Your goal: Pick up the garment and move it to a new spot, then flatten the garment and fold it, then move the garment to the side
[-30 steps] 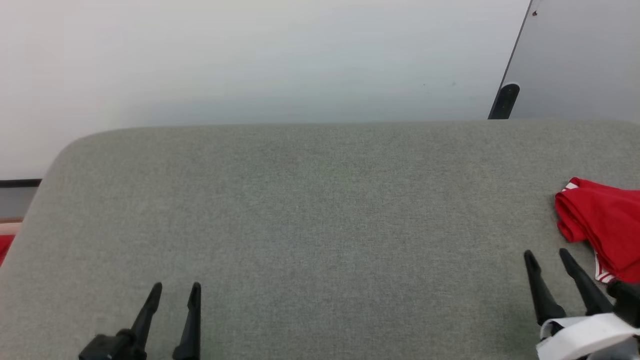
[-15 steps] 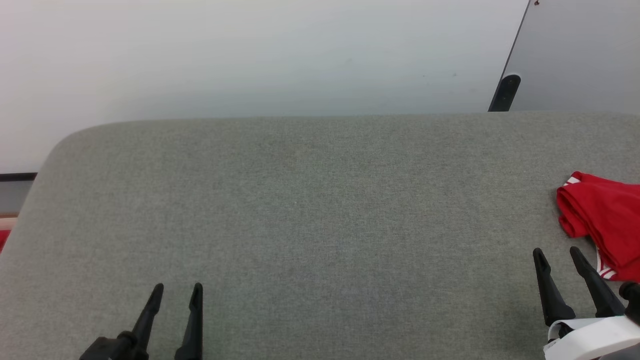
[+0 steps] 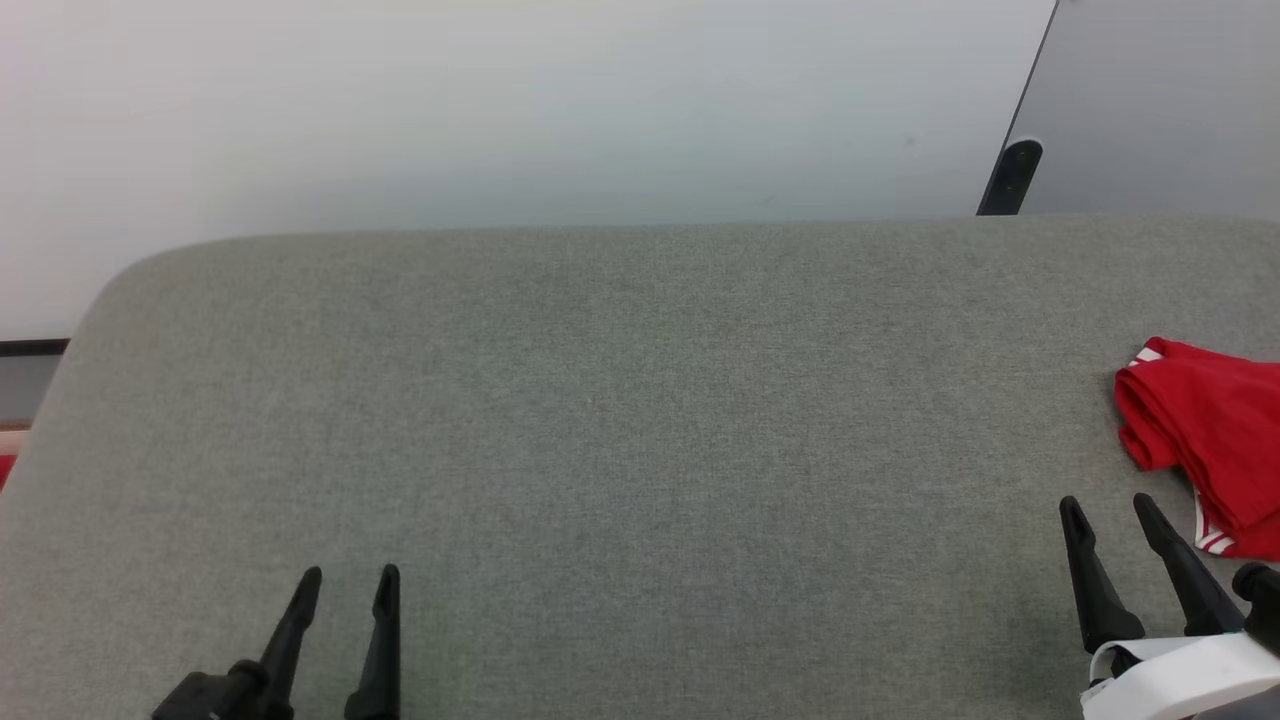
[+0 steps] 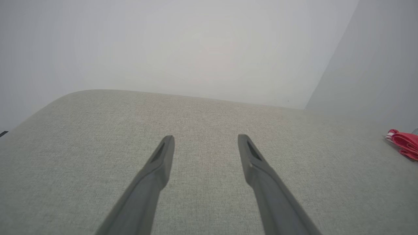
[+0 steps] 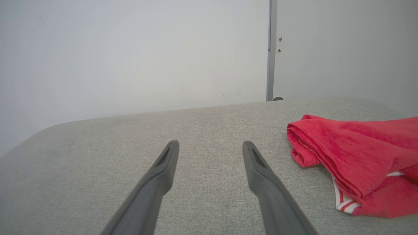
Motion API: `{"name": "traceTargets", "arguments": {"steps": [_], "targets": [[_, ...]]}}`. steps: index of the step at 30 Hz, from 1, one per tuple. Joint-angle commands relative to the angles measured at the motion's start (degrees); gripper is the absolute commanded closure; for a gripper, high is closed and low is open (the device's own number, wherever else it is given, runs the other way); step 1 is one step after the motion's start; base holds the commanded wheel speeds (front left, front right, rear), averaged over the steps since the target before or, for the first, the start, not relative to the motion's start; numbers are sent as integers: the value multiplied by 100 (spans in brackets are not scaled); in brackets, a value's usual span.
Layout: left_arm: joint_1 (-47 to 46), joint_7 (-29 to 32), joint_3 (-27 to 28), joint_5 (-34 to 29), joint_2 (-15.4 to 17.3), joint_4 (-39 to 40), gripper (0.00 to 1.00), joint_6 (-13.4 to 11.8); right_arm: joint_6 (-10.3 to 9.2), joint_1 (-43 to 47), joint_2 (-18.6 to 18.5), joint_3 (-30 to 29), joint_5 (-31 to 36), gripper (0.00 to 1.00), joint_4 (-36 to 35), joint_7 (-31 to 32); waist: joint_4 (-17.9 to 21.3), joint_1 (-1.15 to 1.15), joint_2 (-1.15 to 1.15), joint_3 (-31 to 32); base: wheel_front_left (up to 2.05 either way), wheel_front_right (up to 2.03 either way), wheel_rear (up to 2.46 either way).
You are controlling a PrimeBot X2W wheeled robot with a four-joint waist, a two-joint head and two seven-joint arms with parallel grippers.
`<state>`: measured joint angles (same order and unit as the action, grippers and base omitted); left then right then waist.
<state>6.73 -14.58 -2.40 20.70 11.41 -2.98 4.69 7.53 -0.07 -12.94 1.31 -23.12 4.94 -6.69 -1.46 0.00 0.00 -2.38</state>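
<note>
The garment [image 3: 1210, 440] lies folded into a red bundle with white-and-red striped trim at the far right of the grey fabric surface [image 3: 620, 400]; the frame edge cuts off part of it. In the right wrist view the garment [image 5: 356, 156] sits to the right of the fingers, apart from them. My right gripper [image 3: 1108, 508] hovers open just left of and nearer than the bundle, holding nothing. At the lower left my left gripper [image 3: 348, 576] is open and empty. The left wrist view has the garment [image 4: 403, 143] far off at the right edge.
A pale wall [image 3: 500, 110] rises behind the surface. A grey panel [image 3: 1160, 100] with a dark edge stands at the back right. The surface's rounded corner [image 3: 120, 290] drops off at the left, with a strip of red [image 3: 5, 470] beyond it.
The head camera has shifted slightly, so the whole picture sits a little differently. The right gripper has stayed put. The garment and left gripper are still.
</note>
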Motion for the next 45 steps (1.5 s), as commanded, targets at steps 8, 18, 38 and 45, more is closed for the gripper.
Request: {"name": "traceTargets", "arguments": {"steps": [8, 18, 38, 45], "targets": [[14, 3, 2, 4, -14, -65, 100, -66, 0, 17, 51, -27, -6, 100, 62, 0, -9, 0, 0, 4, 0, 0, 0], [-83, 225, 65, 772, -154, -299, 100, -28, 0, 7, 203, -83, -754, 100, 267, 154, 0, 0, 0, 18, 0, 0, 0], [-415, 719, 287, 2456, -333, -508, 100, 58, -2, -173, 408, -269, -2380, 100, 430, 460, 25, 0, 0, 52, 0, 0, 0], [-515, 868, 353, 2958, -388, -569, 100, 85, -2, -231, 472, -325, -2868, 100, 478, 551, 34, 0, 0, 64, 0, 0, 0]]}}
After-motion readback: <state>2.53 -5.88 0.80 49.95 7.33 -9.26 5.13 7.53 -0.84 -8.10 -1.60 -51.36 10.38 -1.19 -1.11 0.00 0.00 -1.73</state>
